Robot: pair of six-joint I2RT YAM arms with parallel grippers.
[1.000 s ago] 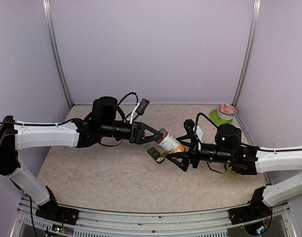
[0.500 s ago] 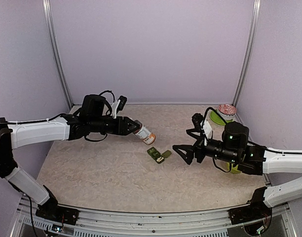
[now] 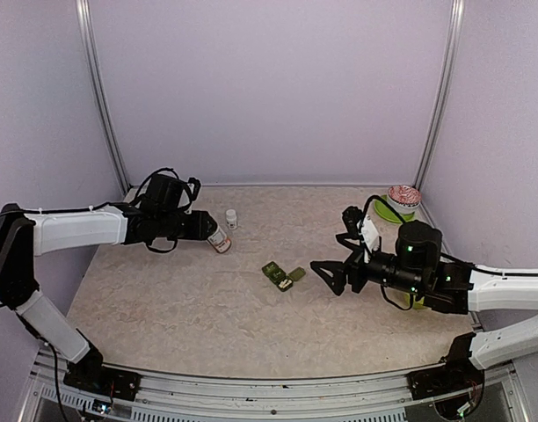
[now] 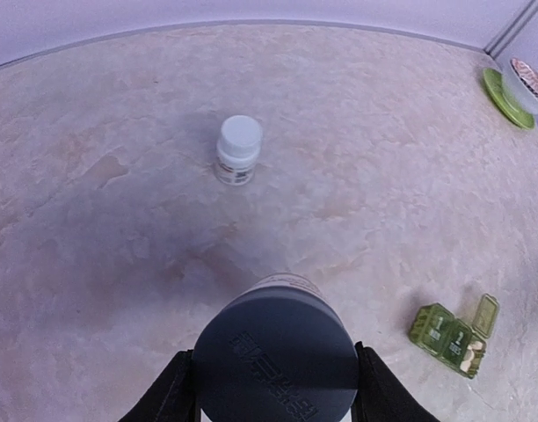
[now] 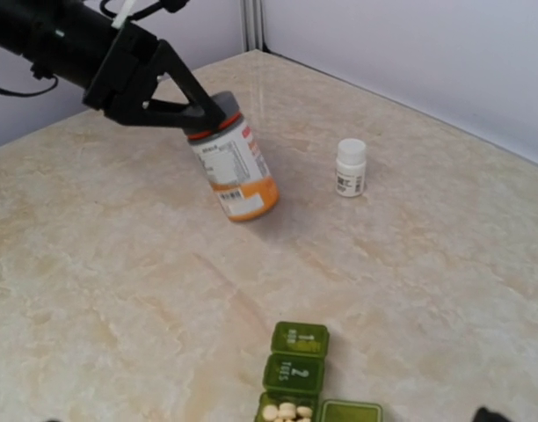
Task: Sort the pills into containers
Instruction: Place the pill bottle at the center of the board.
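Note:
My left gripper (image 3: pixel 213 234) is shut on the dark cap of an orange pill bottle (image 3: pixel 219 241). It holds the bottle tilted, with its base at or just above the table at the back left. The cap fills the lower middle of the left wrist view (image 4: pixel 275 356), and the bottle also shows in the right wrist view (image 5: pixel 235 172). A small white bottle (image 3: pixel 231 218) stands upright just behind it. A green pill organizer (image 3: pixel 281 275) lies mid-table, two compartments closed and one open with white pills (image 5: pixel 285 411). My right gripper (image 3: pixel 327 274) is open and empty, just right of the organizer.
A patterned bowl on a green plate (image 3: pixel 403 199) stands at the back right corner. A yellow-green object (image 3: pixel 416 302) lies partly hidden under my right arm. The walls of the enclosure close off the back and both sides.
My left gripper has carried the orange bottle from the middle to the back left and lowered it beside the white bottle. My right gripper has drawn back right, away from the bottle.

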